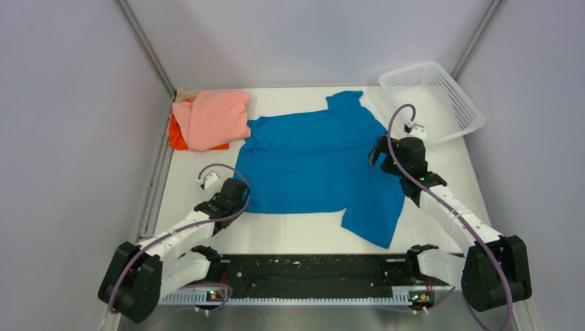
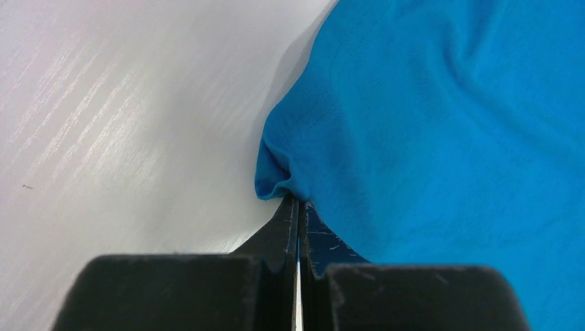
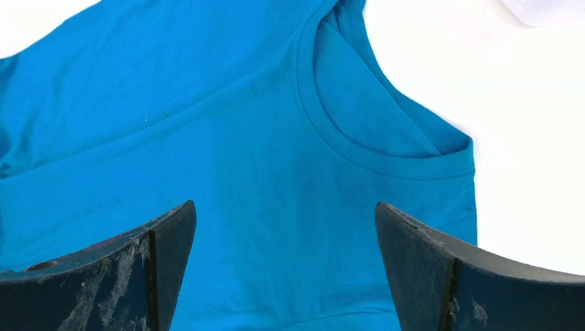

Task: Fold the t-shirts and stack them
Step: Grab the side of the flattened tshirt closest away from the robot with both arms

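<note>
The bright blue t-shirt (image 1: 314, 162) lies spread flat in the middle of the table, collar toward the right. My left gripper (image 1: 241, 194) is at its near-left hem corner, shut on a pinch of the blue cloth (image 2: 276, 183). My right gripper (image 1: 378, 153) is open above the shirt's right side, next to the collar (image 3: 359, 148), with blue cloth (image 3: 276, 227) between its fingers and nothing held. A salmon-pink t-shirt (image 1: 214, 118) lies folded at the back left on top of an orange t-shirt (image 1: 176, 136), of which only an edge shows.
A white plastic mesh basket (image 1: 431, 98) stands at the back right corner, just behind my right gripper. Grey walls close the table on three sides. A black rail (image 1: 310, 269) runs along the near edge between the arm bases.
</note>
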Controlling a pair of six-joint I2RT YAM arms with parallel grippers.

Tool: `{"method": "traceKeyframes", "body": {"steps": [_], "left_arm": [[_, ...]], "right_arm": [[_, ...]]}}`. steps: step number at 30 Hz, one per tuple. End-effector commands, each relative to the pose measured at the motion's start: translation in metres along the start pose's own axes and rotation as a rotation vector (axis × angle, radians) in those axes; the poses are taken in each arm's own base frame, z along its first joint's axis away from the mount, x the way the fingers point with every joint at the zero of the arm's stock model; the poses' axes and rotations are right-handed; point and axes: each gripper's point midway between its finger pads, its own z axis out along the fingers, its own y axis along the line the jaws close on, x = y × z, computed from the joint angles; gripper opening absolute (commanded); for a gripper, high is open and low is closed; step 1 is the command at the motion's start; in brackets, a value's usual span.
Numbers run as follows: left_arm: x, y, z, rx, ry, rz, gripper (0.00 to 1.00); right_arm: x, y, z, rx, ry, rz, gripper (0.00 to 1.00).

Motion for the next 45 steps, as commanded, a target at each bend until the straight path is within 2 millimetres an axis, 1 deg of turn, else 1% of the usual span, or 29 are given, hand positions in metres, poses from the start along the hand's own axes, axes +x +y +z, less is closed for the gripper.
{"method": "traceKeyframes", "body": {"steps": [1,5,8,11,12,14,16,19,22,23,24,26,28,30,33,35,36,38,41,43,45], "left_arm": [[0.001,-0.002,0.000,0.013,0.005,0.034,0.00],[-0.003,-0.010,-0.005,0.075,-0.008,0.039,0.00],[-0.006,-0.014,-0.010,0.116,-0.025,0.036,0.00],[-0.011,-0.015,-0.015,0.134,-0.044,0.030,0.00],[-0.013,-0.015,-0.017,0.136,-0.051,0.030,0.00],[-0.017,-0.016,-0.020,0.146,-0.065,0.026,0.00],[-0.019,-0.014,-0.021,0.143,-0.076,0.024,0.00],[-0.019,-0.011,-0.022,0.141,-0.080,0.022,0.00],[-0.016,-0.012,-0.023,0.159,-0.068,0.018,0.00],[-0.016,-0.013,-0.024,0.161,-0.070,0.017,0.00],[-0.017,-0.013,-0.024,0.158,-0.072,0.018,0.00],[-0.019,-0.012,-0.026,0.151,-0.073,0.021,0.00],[-0.019,-0.011,-0.027,0.144,-0.070,0.025,0.00],[-0.019,-0.011,-0.027,0.145,-0.071,0.028,0.00],[-0.019,-0.010,-0.028,0.141,-0.070,0.027,0.00],[-0.019,-0.008,-0.027,0.136,-0.075,0.024,0.00],[-0.019,-0.007,-0.027,0.134,-0.077,0.023,0.00],[-0.020,-0.006,-0.028,0.132,-0.078,0.020,0.00],[-0.021,-0.007,-0.031,0.144,-0.080,0.023,0.00],[-0.024,-0.006,-0.032,0.140,-0.095,0.017,0.00],[-0.026,-0.005,-0.034,0.142,-0.104,0.010,0.00]], "right_arm": [[-0.002,0.007,-0.008,-0.039,-0.005,0.040,0.98],[0.009,0.016,-0.016,-0.088,0.054,0.053,0.93],[0.022,0.030,-0.028,-0.134,0.110,0.034,0.91],[0.049,0.051,-0.044,-0.134,0.170,-0.071,0.90],[0.065,0.055,-0.051,-0.118,0.210,-0.111,0.90],[0.082,0.055,-0.059,-0.097,0.267,-0.145,0.89],[0.101,0.050,-0.069,-0.082,0.338,-0.188,0.87],[0.134,0.040,-0.088,-0.091,0.429,-0.319,0.85],[0.162,0.015,-0.099,-0.019,0.522,-0.378,0.84],[0.170,0.008,-0.101,0.002,0.548,-0.379,0.81],[0.175,0.007,-0.103,0.005,0.564,-0.377,0.80],[0.180,0.012,-0.108,-0.005,0.590,-0.345,0.77],[0.182,0.006,-0.114,0.046,0.613,-0.326,0.77],[0.185,-0.003,-0.125,0.097,0.656,-0.326,0.76],[0.200,-0.011,-0.142,0.128,0.715,-0.306,0.75],[0.212,-0.016,-0.142,0.152,0.727,-0.270,0.74],[0.218,-0.020,-0.139,0.168,0.720,-0.244,0.74],[0.228,-0.018,-0.130,0.157,0.701,-0.198,0.72],[0.235,-0.018,-0.118,0.157,0.675,-0.187,0.69],[0.237,-0.021,-0.113,0.172,0.667,-0.198,0.62],[0.234,-0.023,-0.110,0.189,0.652,-0.218,0.50]]}}
